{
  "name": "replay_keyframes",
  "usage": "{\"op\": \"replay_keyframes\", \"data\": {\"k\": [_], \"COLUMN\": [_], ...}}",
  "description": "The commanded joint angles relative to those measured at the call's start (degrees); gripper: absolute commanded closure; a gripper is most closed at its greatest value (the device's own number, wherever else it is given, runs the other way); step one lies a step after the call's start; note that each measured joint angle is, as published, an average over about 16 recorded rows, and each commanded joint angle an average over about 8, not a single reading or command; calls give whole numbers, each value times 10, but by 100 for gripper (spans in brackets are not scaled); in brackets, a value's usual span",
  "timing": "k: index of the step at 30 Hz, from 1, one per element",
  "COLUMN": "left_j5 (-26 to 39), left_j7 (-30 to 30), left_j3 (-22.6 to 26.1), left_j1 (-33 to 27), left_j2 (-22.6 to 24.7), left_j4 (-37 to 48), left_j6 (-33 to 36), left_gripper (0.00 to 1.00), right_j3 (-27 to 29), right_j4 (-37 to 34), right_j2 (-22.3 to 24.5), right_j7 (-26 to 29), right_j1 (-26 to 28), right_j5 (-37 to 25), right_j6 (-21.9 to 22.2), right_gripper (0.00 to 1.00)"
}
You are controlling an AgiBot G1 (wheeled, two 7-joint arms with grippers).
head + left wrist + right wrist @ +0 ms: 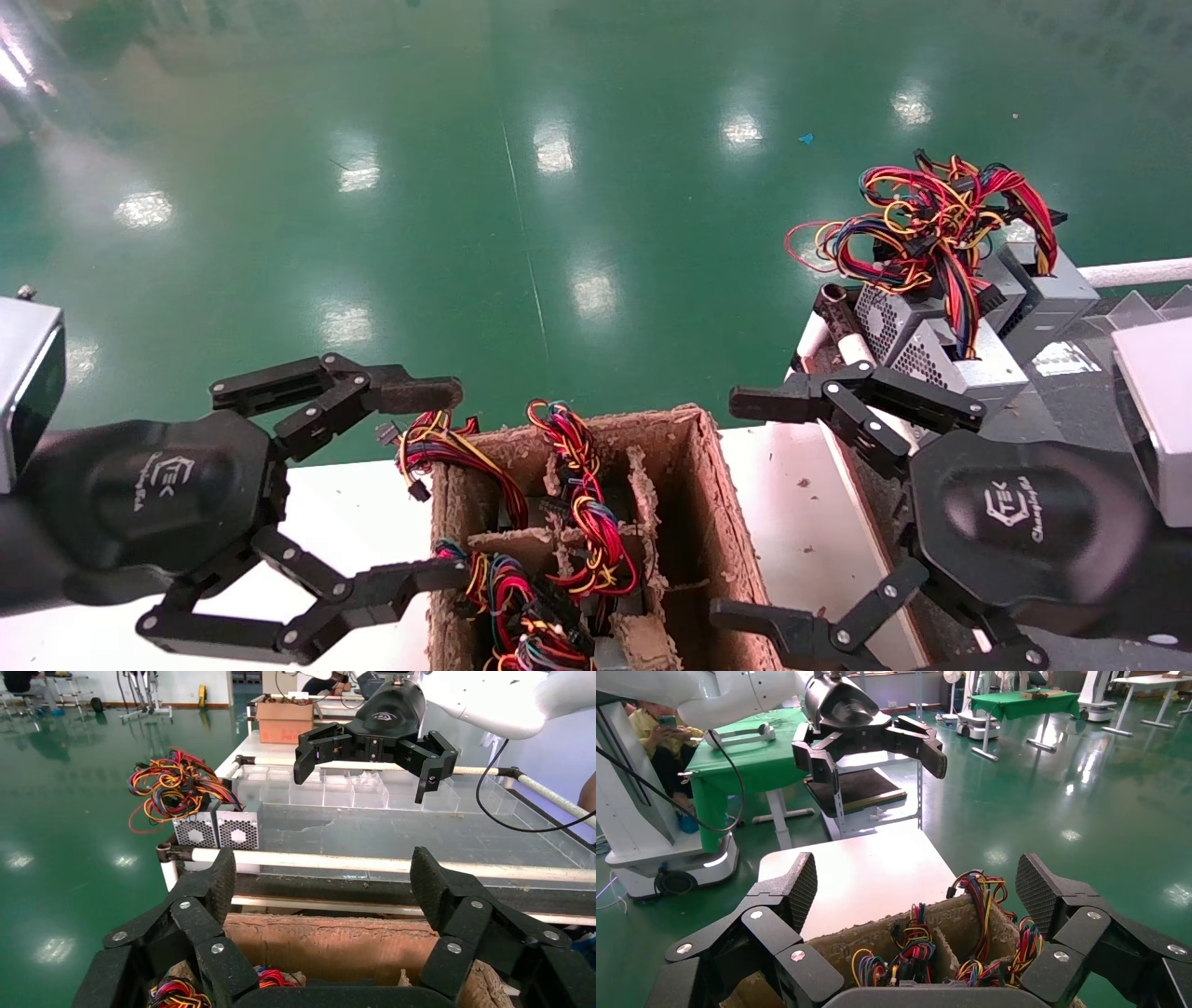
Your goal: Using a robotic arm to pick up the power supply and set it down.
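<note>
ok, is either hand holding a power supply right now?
No. In the head view the left hand and right hand are both open and empty beside the cardboard box.

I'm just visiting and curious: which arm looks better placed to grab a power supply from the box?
Probably left: the open left gripper hangs beside the wire-filled compartments of the brown cardboard box; the open right gripper is beside its emptier side.

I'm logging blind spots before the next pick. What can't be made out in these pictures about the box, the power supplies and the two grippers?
- Brown cardboard divider box: the head view's bottom edge cuts off its near part.
- Power supplies inside it: only multicoloured wire bundles and bits of the grey casings show; dividers and wires hide the rest.
- Grey perforated power supplies on the conveyor: wires cover their tops.
- Right gripper and left gripper, both open: the head view cuts off their wrists.
</note>
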Motion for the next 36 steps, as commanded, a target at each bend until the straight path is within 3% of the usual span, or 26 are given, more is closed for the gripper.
{"op": "replay_keyframes", "data": {"k": [1, 22, 36], "left_j5": [0, 0, 0], "left_j7": [0, 0, 0], "left_j3": [0, 0, 0], "left_j1": [0, 0, 0], "left_j2": [0, 0, 0], "left_j4": [0, 0, 0], "left_j6": [0, 0, 0], "left_gripper": [100, 100, 100], "right_j3": [0, -4, -85], "right_j4": [0, 2, 31], "right_j2": [0, -1, -43], "right_j7": [0, 1, 49], "right_j1": [0, -1, 17], "right_j5": [0, -8, -134], "right_j6": [0, 2, 14], "right_gripper": [0, 0, 0]}}
